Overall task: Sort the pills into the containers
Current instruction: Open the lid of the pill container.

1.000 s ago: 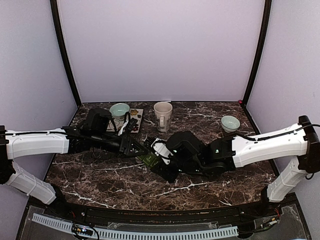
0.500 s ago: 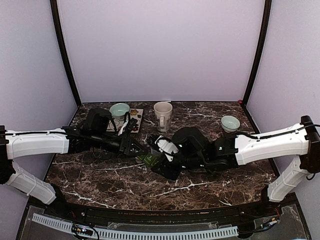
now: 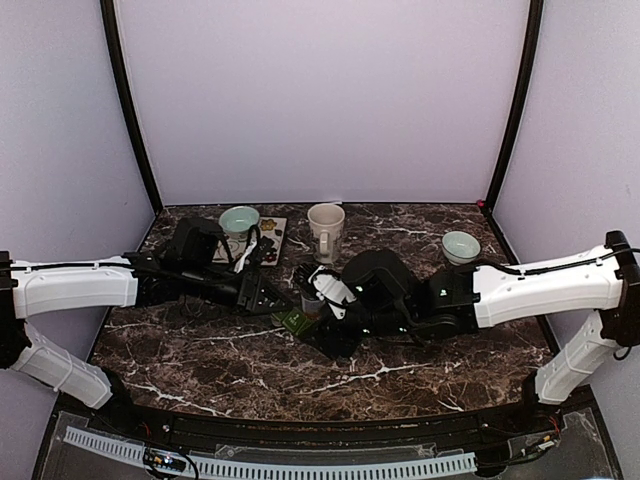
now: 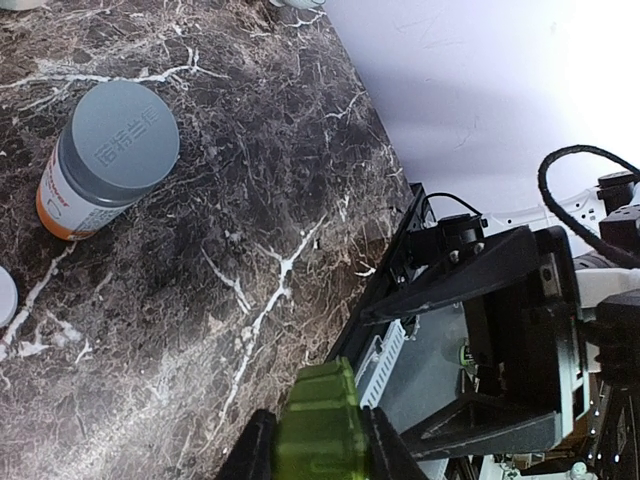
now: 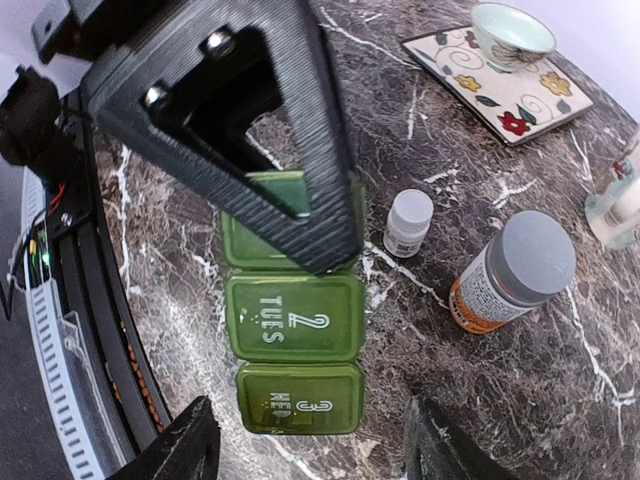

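**A:** Where was the pill box, and what was in it?

**B:** The dark green pill box [image 5: 295, 318] was held up above the marble counter [image 5: 540, 400], near the middle, between the two arms. The lids marked "2 TUES" and "3 WED" were down, so nothing inside them showed. The first compartment was mostly hidden. What showed of its lid looked down too, but I couldn't be sure.

**A:** What stood around it?

**B:** A small white bottle [image 5: 408, 222] stood just beside the box, level with the first compartment. An orange bottle [image 5: 512, 272] with a grey cap stood farther out on that same side, apart from both. Beyond them was a flowered plate [image 5: 490, 95] with a pale green bowl [image 5: 513, 28] on it. A cream mug [image 3: 325, 230] stood toward the back of the counter, and a second pale bowl [image 3: 460, 245] sat well apart on the right.

**A:** Anything in the way?

**B:** The black frame of the left arm's claw lay across the first compartment in the right wrist view and covered most of that lid.

**A:** And the claws themselves?

**B:** The left claw [image 4: 320, 450] was closed on one short end of the pill box, the end with the first compartment. The green plastic was pinched between its two fingers. The right claw [image 5: 312, 452] was spread wide over the "3 WED" end, its fingers standing out past either long side of the box. It held nothing. I couldn't tell whether it touched the box.
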`<state>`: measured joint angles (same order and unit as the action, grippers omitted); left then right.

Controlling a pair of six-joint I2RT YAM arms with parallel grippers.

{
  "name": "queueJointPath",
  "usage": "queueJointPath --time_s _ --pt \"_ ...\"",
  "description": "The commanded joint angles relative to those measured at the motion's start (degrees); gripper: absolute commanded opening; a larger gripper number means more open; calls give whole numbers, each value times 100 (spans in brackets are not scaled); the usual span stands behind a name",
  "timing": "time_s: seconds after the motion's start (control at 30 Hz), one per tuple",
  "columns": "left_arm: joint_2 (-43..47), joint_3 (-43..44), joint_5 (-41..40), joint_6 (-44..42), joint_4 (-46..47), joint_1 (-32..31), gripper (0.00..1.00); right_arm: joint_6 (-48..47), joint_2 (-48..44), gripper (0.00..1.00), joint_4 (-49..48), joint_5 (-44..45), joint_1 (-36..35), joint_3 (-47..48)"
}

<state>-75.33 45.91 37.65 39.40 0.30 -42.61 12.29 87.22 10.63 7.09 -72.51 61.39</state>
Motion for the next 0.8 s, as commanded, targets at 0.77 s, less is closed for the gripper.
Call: queueJointPath --time_s 0.77 --pt "115 -93 -33 -246 -144 25 0 -447 974 70 825 1516 -602 1396"
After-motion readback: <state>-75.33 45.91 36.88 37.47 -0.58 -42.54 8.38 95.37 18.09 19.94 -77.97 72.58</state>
